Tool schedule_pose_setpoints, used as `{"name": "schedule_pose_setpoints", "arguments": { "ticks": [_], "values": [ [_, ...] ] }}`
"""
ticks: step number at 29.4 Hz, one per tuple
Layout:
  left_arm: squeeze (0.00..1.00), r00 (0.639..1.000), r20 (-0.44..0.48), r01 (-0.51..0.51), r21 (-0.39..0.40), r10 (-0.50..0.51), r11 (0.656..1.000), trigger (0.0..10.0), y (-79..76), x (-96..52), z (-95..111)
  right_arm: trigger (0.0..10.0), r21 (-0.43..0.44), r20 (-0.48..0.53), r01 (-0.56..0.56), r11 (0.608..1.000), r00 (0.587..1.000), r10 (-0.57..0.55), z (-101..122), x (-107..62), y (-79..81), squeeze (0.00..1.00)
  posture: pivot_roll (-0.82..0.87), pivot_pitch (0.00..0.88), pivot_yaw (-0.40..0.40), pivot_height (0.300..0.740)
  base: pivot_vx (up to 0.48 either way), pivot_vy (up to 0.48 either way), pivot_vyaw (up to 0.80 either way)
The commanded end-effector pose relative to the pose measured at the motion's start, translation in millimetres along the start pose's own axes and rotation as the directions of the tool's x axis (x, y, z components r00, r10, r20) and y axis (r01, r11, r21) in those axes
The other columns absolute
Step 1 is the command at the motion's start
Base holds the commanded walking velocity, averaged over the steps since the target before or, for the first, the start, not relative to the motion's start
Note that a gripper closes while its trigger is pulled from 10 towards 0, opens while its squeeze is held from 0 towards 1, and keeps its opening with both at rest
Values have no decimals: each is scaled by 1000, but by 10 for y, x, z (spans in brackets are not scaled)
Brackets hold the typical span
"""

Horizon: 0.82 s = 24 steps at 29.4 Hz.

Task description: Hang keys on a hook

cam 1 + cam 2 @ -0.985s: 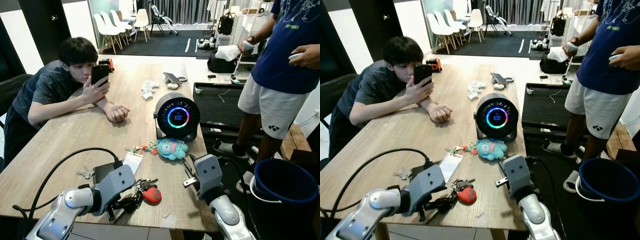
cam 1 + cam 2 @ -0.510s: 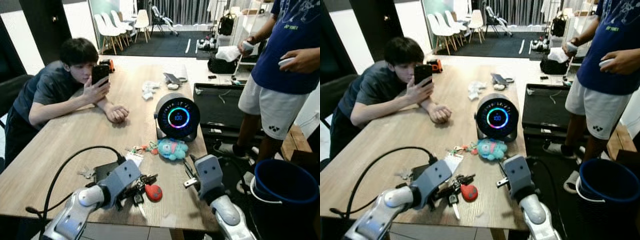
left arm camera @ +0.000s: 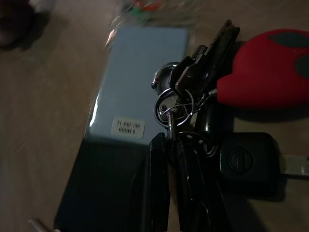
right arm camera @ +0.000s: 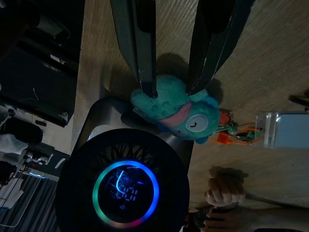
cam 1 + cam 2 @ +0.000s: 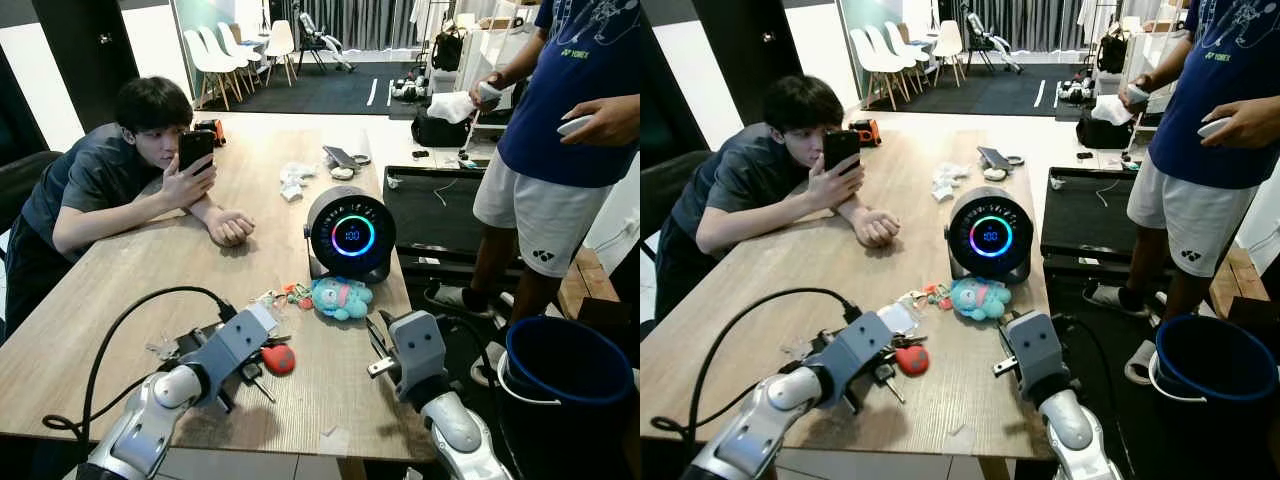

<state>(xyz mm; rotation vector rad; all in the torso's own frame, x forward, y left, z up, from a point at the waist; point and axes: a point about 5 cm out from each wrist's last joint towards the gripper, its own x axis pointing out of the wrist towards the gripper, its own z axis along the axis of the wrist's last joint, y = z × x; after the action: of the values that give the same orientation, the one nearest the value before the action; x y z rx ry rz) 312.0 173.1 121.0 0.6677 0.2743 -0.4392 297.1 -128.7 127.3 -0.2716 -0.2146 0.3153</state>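
Left end effector: its two black fingers are pressed nearly together, pinching the key bunch where the rings meet. The bunch lies between the fingertips, resting on the tabletop. Its long axis runs on from the fingers, out toward the red fob. A black car key lies just beside the fingers and a clear card tag on the other side. Right end effector: fingers spread, tips touching a teal plush toy, well apart from the keys. Left arm is nearer.

Count: one key bunch, one red fob, one car key, one plush, two people. I can make out no hook.
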Motion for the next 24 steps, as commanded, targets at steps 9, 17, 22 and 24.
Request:
{"name": "schedule_pose_setpoints", "arguments": {
  "ticks": [9, 17, 22, 24],
  "values": [
    [0, 959, 133, -252, 7, 249, 968, 10000, 283, -127, 95, 10000, -3, -11, -16, 1000, 1000, 16, -30, -28, 34, 0, 12, 118, 75, 740, 0, 0, 0],
    [0, 775, 339, -551, -53, 534, 833, 10000, 492, -312, 412, 10000, 0, -10, -21, 1000, 1000, 21, -25, -14, 59, 0, 11, 117, 67, 740, 0, 0, 0],
    [0, 751, 296, -572, -154, 590, 806, 10000, 498, -273, 468, 10000, 2, -8, -25, 1000, 1000, 25, -20, -4, 65, 0, 10, 116, 65, 740, 0, 0, 0],
    [0, 754, 243, -556, -257, 610, 790, 10000, 484, -237, 469, 10000, 2, -8, -26, 1000, 1000, 26, -21, -1, 64, 0, 12, 110, 59, 740, 0, 0, 0]
  ]
}}
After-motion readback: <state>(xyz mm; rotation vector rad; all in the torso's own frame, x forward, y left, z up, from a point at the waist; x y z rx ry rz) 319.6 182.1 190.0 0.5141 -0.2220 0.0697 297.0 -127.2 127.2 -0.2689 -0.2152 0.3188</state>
